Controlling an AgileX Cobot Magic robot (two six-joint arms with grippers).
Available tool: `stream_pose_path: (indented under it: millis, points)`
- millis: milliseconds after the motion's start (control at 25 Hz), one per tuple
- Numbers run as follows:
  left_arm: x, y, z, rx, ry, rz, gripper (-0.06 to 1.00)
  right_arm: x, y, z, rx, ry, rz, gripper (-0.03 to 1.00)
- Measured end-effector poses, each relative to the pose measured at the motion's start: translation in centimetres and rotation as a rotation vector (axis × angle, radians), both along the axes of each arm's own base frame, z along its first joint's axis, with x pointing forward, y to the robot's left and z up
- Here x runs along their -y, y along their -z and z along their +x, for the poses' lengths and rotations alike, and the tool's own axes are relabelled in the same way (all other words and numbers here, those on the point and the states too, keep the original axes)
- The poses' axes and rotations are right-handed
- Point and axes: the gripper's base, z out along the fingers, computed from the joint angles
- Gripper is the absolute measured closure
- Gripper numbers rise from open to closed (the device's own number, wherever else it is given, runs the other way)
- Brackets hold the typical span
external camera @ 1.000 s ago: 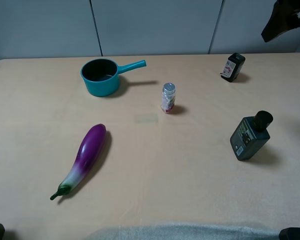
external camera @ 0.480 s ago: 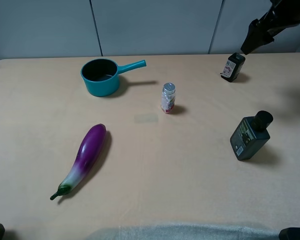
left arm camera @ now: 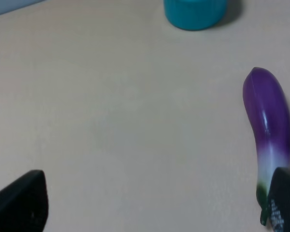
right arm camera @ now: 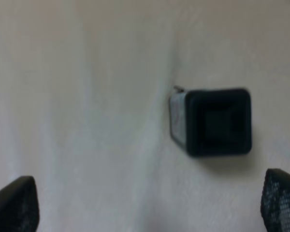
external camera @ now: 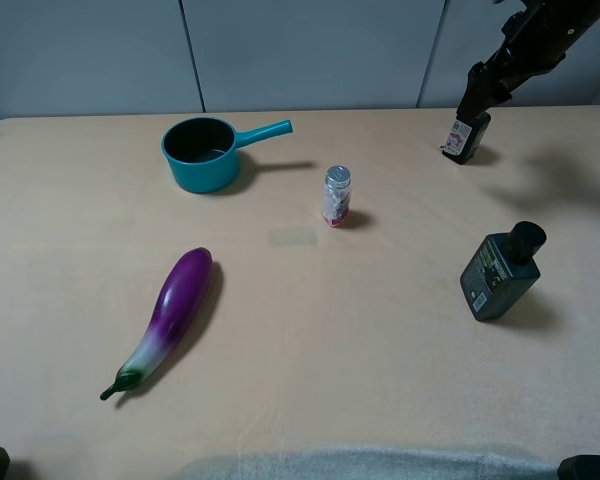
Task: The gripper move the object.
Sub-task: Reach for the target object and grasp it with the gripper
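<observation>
The object, a small black boxy bottle with a white-and-red label, stands at the far right of the table. My right gripper hangs just above it, apart from it, with the jaws open. In the right wrist view the bottle's black square cap is seen from above, off to one side of the open gripper, and nothing is held. My left gripper shows only in its wrist view, open and empty, well above the table near the eggplant.
A teal pot with its handle pointing right stands at the back left. A clear shaker stands mid-table. A purple eggplant lies front left. A larger dark-green bottle stands at the right.
My right gripper has come down and to the left from the upper right corner, ending just above the small black bottle. Nothing on the table has moved.
</observation>
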Motion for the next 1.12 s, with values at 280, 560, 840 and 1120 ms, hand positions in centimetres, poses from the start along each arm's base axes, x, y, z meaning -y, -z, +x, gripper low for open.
stream_pose_path:
  millis: [280,560,840,1120]
  points:
    - [0.0,0.0,0.0,0.000,0.000,0.000,0.05,1.5,1.7,2.0,-0.021,0.035,0.014,0.28]
    - [0.0,0.0,0.0,0.000,0.000,0.000,0.05,2.5,2.8,2.8,0.022,0.027,-0.002,0.28]
    - [0.0,0.0,0.0,0.000,0.000,0.000,0.05,2.5,5.0,3.5,0.022,0.021,-0.003,0.28]
    - [0.0,0.0,0.0,0.000,0.000,0.000,0.05,2.5,6.8,4.0,0.026,0.006,-0.009,0.28]
